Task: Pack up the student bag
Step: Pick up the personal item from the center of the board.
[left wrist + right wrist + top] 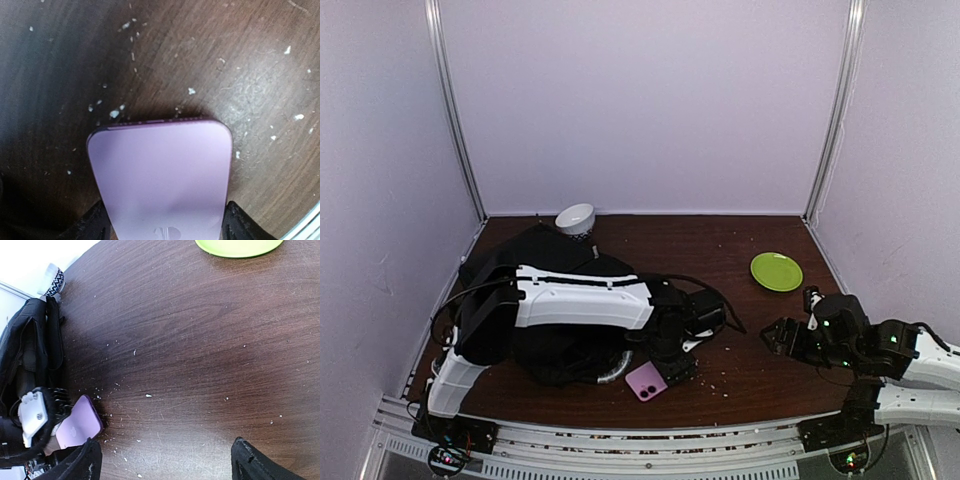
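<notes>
The student bag (542, 248) is a big black fabric backpack lying at the left of the table under my left arm; the right wrist view shows it at the left edge (25, 350). A purple phone (646, 381) lies flat on the wood at the bag's near right. My left gripper (670, 365) reaches down to it. In the left wrist view the phone (160, 175) fills the gap between the black fingers (92, 225), which press both long edges. My right gripper (167, 460) hangs open over bare wood at the right (778, 337), holding nothing.
A green plate (776, 271) sits at the back right. A white bowl (575, 218) with a patterned base rests behind the bag by the back wall. White crumbs dot the dark wooden table (720, 250). Pale walls enclose three sides.
</notes>
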Tool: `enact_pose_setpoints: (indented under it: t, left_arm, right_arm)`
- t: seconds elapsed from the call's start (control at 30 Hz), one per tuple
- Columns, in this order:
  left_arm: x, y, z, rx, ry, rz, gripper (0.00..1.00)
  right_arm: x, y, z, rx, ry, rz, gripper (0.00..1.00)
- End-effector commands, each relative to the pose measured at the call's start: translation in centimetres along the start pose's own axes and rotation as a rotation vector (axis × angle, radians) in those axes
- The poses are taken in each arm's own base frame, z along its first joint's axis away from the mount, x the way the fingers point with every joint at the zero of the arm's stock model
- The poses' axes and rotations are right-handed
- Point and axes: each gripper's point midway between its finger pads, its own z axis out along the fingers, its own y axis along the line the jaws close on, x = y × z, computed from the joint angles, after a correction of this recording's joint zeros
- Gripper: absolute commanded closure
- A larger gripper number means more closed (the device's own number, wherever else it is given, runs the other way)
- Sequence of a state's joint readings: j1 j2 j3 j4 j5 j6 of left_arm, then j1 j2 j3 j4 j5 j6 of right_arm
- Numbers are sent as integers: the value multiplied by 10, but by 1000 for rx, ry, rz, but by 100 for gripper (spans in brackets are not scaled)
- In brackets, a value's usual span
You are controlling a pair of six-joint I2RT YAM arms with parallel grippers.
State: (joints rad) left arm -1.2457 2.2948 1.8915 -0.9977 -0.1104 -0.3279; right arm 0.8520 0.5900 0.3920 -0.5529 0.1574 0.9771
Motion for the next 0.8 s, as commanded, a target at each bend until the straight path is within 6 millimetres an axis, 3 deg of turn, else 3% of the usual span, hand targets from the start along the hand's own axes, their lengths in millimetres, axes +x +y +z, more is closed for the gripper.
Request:
enact_pose_setpoints:
  t: [0.0, 0.17, 0.4, 0.57, 0.77]
  left_arm:
    - [-22, 4, -50, 2, -120, -28, 54]
    - [-28, 6, -65, 25, -157, -63, 54]
    - [-39, 9, -93, 84, -240, -118, 55]
    - [-46, 10, -117, 109, -299, -133, 55]
    - [-46, 10, -129, 121, -324, -135, 56]
  right_arm:
    - [-5, 4, -1, -9, -18, 21, 11]
    - [2, 6, 4, -32, 10, 32, 11]
    - [14, 26, 12, -160, 58, 99, 11]
    - [26, 52, 18, -332, 116, 217, 11]
    - [20, 89, 16, -495, 147, 317, 12]
